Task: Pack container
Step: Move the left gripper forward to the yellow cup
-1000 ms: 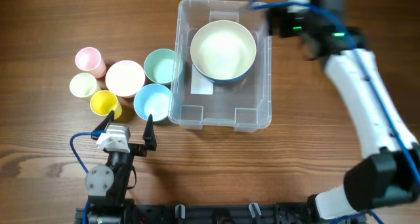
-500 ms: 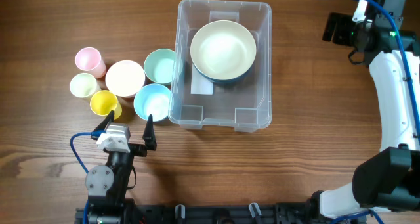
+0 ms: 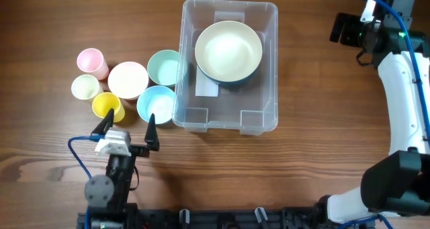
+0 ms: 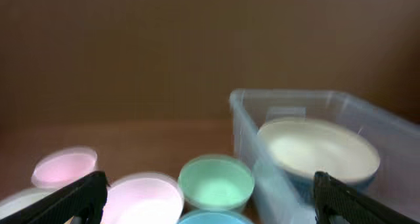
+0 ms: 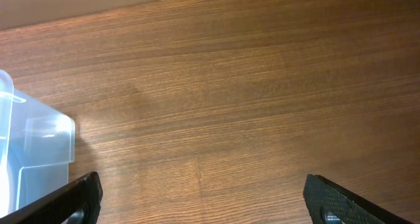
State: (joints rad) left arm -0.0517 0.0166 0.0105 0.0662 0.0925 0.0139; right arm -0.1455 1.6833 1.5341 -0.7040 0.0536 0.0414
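Overhead we look straight down on the whole table, from well above it. The left wrist view sits low near the table's front edge. It faces level over the left gripper toward the far side. With the overhead it shares the pink cup, the green bowl and the container. The right wrist view tilts down close on bare wood past the right gripper. With the overhead it shares only one corner of the container.
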